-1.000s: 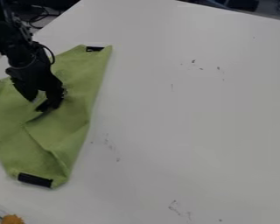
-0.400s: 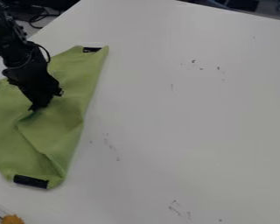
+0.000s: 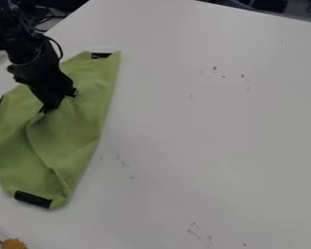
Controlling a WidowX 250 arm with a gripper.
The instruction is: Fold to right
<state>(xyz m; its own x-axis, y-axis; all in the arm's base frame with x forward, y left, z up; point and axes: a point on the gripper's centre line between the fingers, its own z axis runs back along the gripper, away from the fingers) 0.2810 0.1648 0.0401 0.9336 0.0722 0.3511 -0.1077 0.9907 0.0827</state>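
A gripper (image 3: 49, 108) is pinching a green cloth (image 3: 74, 131) on a desk (image 3: 203, 131).
Its long axis is running top to bottom, top leaning right.

Soft, subdued indoor light falls across the pale tabletop (image 3: 216, 136), leaving it a muted, fairly even grey-white. Its source is not clear from this view. Gentle shading picks out the folds of the green cloth (image 3: 80, 131), and a faint, soft-edged shadow lies just beside the cloth's right edge. The black gripper (image 3: 49, 107) reads almost as a silhouette, its surface detail sunk in darkness, and the background (image 3: 265, 4) beyond the tabletop is dim.
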